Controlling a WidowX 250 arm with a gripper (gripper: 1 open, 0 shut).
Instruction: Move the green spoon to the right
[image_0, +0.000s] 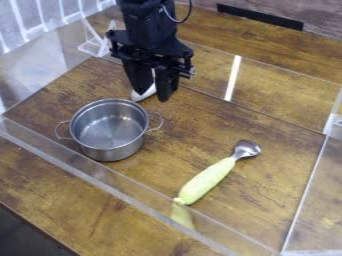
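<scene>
The green spoon (211, 178) lies on the wooden table at the front right. Its yellow-green handle points toward the near edge and its silver bowl (246, 152) points away. My gripper (152, 84) hangs at the back left, far from the spoon, pointing down just behind the pot. Its dark fingers (138, 76) stand apart with a narrow gap and neither the spoon nor the pot is between them. A white mushroom-shaped thing (144, 94) shows low between and behind the fingers. Whether the fingers touch it cannot be told.
A steel pot (110, 128) with two small handles stands at the left. Clear acrylic walls (80, 160) fence the table at the front, left and right. A clear stand (96, 42) sits at the back left.
</scene>
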